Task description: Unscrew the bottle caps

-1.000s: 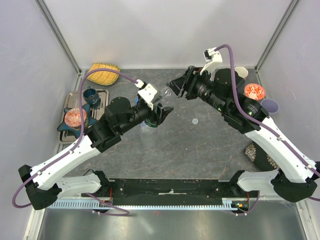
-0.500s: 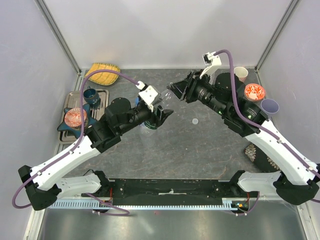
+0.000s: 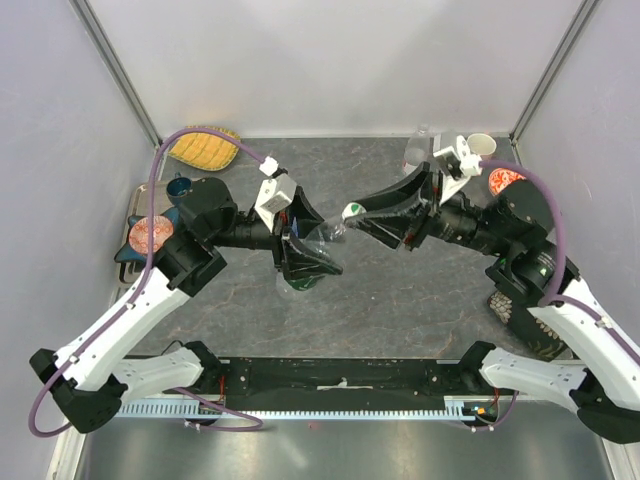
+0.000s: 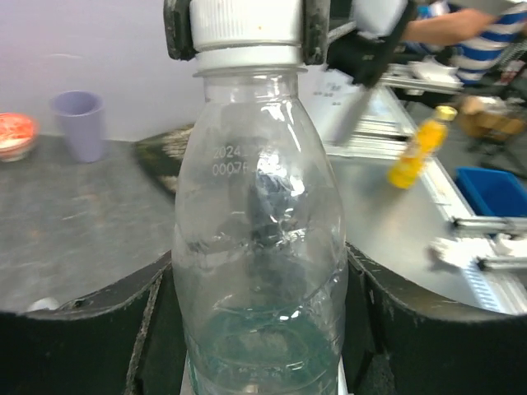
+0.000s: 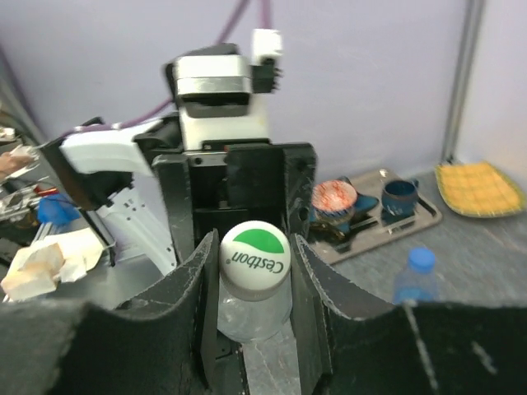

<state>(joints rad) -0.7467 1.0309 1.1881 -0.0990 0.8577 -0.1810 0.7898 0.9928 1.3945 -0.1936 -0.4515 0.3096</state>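
We have the clear bottle [image 4: 259, 247] off the table [image 3: 420, 290], held between the two arms. The left gripper [image 3: 303, 262] is clamped round its lower body, and in the left wrist view a dark finger sits against each flank of the plastic. From that grip the bottle's long axis runs up and across toward the right arm, so in the top view the neck end points away from the left wrist and straight at the right one. The white-and-green cap [image 5: 255, 257] sits at that far end. In the right wrist view we look almost square onto its printed face, which tells us the bottle's axis lies close to the line of the right gripper [image 3: 358, 213]. Its two fingers stand one on each side of the cap rim, and in the left wrist view they look pressed flat against it, so we read it as closed on the cap rather than merely bracketing it. The right arm is thus the one at the cap and the left is the anchor. We judge that the coming turn depends on the right wrist rolling about this shared axis while the left keeps the body from spinning; any tilt between the two lines would let the fingers slip off the rim
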